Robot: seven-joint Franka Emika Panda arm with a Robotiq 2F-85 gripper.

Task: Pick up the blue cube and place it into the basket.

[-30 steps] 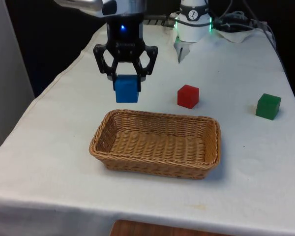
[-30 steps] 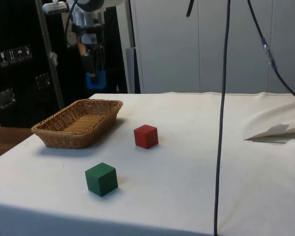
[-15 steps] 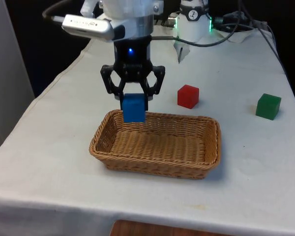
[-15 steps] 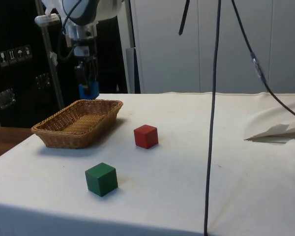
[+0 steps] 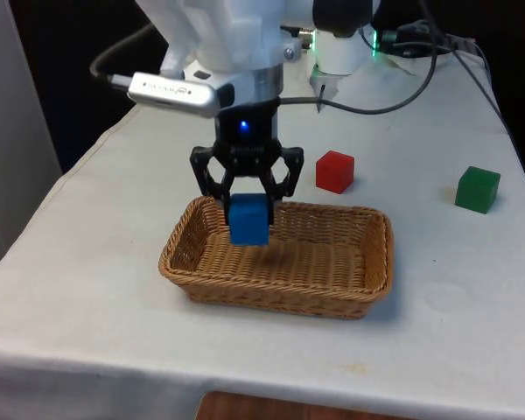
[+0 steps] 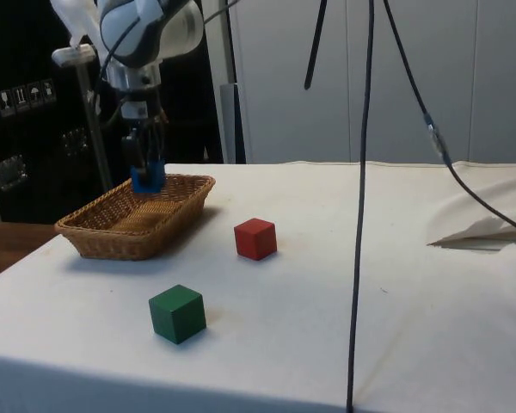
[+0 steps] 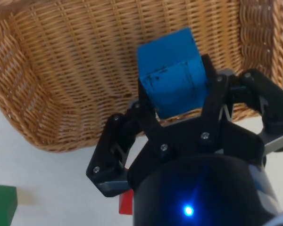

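My gripper [image 5: 248, 203] is shut on the blue cube [image 5: 248, 220] and holds it well above the floor of the wicker basket [image 5: 367, 280], over the basket's half towards the front view's left. From the side, the cube [image 6: 145, 179] hangs at about the height of the basket's rim [image 6: 95, 241], with the gripper [image 6: 144, 166] over it. Seen from the wrist, the cube [image 7: 172, 80] sits between the black fingers [image 7: 146, 115] with the woven floor of the basket [image 7: 75, 61] right beneath it.
A red cube [image 5: 334, 171] lies beyond the basket's far rim. A green cube [image 5: 478, 190] sits near the table edge at the front view's right. A dark cable [image 6: 359, 206] hangs down across the side view.
The gripper has carried the blue cube forwards and down, from above the table behind the basket to a spot over the basket, at about rim height. The grip has stayed shut on the cube.
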